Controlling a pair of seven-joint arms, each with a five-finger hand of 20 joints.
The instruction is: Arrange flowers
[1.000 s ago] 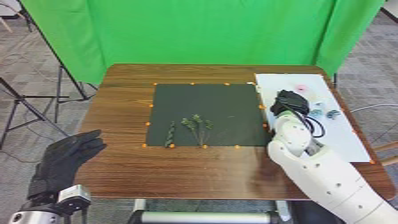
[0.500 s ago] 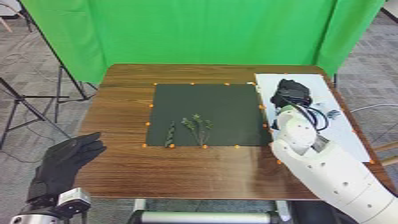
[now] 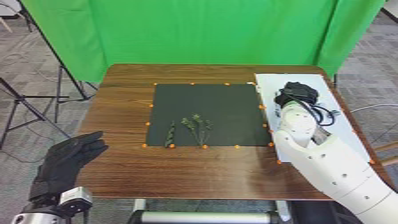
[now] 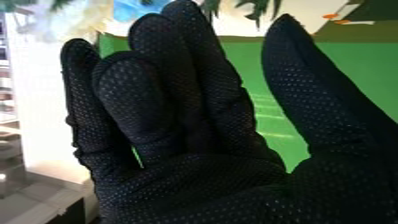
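Across the desk (image 3: 178, 175) in the head view, a dark mat (image 3: 209, 100) lies flat at the middle, with small orange marks (image 3: 204, 146) set along its edges. Cut greenery rests on the mat toward its near edge: one narrow dark sprig (image 3: 171, 135) to the left and, just beside it, branching green sprigs (image 3: 197, 127), their leafy heads pointing away from the robot and their thin stems toward it. To the right of the mat lies a white sheet (image 3: 269, 82). The right hand (image 3: 298, 92) is above the far part of that sheet, its arm coming in from the near right. A small grey-blue flower (image 3: 336, 113) lies on the sheet, near the hand and to its right. The left hand (image 3: 67, 162) is at the near left corner of the desk, well apart from the greenery; its fingers are extended and relaxed, with an empty grasp. A green curtain (image 3: 213, 35) hangs behind the desk.

In the right wrist view, the right hand (image 4: 178, 185) has its fingers straight and close together, the thumb spread well apart from them. The space between thumb and fingers is empty. Beyond the fingertips are pale cream flowers (image 4: 75, 20), a light blue flower (image 4: 136, 8) and dark green leaves (image 4: 258, 7), partly cut off by the frame.
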